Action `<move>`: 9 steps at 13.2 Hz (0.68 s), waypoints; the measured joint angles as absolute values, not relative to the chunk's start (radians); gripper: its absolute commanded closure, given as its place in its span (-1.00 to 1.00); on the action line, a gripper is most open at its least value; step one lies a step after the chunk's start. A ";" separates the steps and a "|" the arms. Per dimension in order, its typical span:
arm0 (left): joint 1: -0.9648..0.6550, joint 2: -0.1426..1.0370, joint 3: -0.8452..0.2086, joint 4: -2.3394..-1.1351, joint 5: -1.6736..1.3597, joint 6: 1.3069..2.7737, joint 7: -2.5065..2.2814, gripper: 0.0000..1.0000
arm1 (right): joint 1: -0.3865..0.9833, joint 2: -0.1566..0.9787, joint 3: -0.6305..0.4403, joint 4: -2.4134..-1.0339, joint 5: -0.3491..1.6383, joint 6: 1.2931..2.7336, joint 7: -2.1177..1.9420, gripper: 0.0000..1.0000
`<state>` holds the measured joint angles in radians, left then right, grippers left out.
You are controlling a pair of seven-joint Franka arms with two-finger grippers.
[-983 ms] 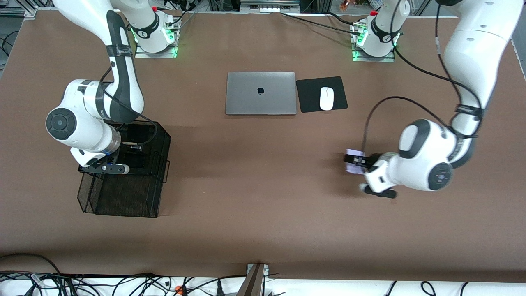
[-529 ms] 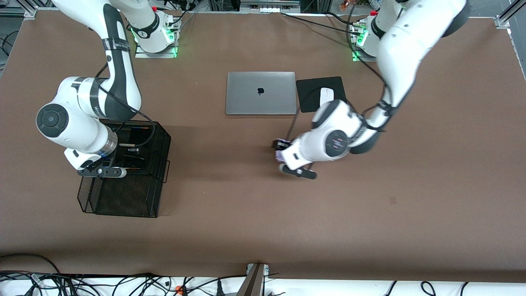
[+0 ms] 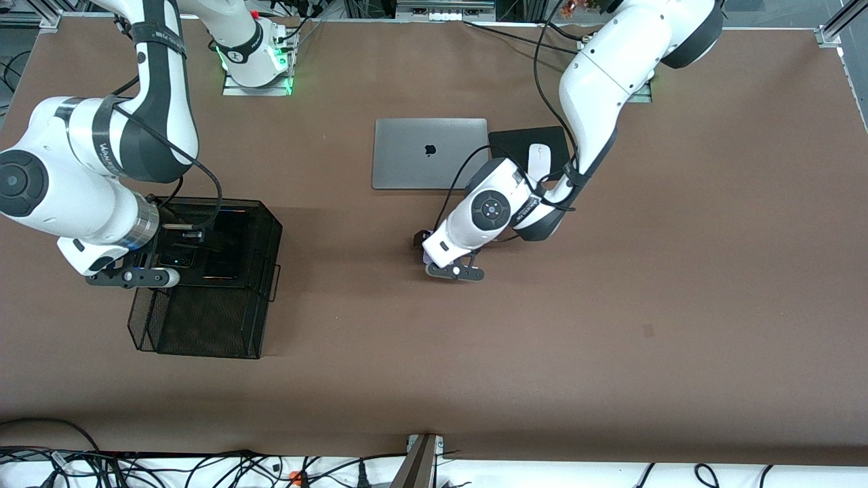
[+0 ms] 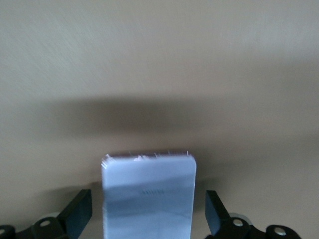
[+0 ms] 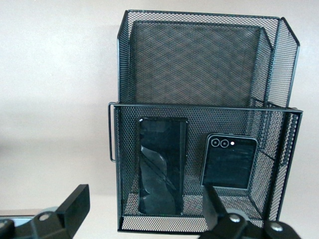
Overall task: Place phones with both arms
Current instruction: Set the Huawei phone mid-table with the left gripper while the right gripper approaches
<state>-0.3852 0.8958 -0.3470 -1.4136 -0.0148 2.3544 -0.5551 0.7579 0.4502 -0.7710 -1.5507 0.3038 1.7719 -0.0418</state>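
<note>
a: looking at the pale lavender-white phone (image 4: pixel 148 194) first, where was it?

b: it sat between the fingers of the left gripper (image 3: pixel 434 254), on the bare table (image 3: pixel 610 352), at a spot nearer the front camera than the silver laptop (image 3: pixel 430 153). in the left wrist view its long axis ran straight out from the gripper, with the free end pointing away from the palm.

a: were the fingers pinching it?

b: a gap showed between each finger (image 4: pixel 77 215) and the phone's edges in that view, so i couldn't tell whether it was clamped or by what.

a: and which way did it have to go?

b: toward the right arm's end of the table, i judged, to the black mesh basket (image 3: pixel 261 285). the longer black slab (image 5: pixel 162 164) and the small squarish black phone (image 5: pixel 228 161) already lay side by side in its back compartment, apart from each other.

a: which arm was nearer the basket?

b: the right gripper (image 3: pixel 132 274), hanging over the basket's edge with its fingers spread and nothing in them. the left one was well apart from it.
</note>
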 measured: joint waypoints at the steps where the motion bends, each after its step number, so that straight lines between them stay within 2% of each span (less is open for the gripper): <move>1: -0.364 0.871 -0.343 -1.400 -0.015 2.282 -0.555 -1.00 | 0.758 0.452 -0.771 -1.551 0.304 1.771 -0.042 -1.00; 5: -0.222 0.669 -0.326 -1.368 -0.011 1.935 -0.552 -1.00 | 0.774 0.456 -0.746 -1.551 0.305 1.769 0.058 -1.00; 9: -0.129 0.472 -0.302 -1.368 0.090 1.710 -0.458 -1.00 | 0.886 0.493 -0.636 -1.536 0.305 1.810 0.426 -1.00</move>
<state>-0.1289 0.4717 -0.3019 -1.3677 0.0895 1.7104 -0.4579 0.8860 0.4933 -0.6362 -1.5358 0.3052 1.8105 0.4264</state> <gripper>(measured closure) 0.000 0.000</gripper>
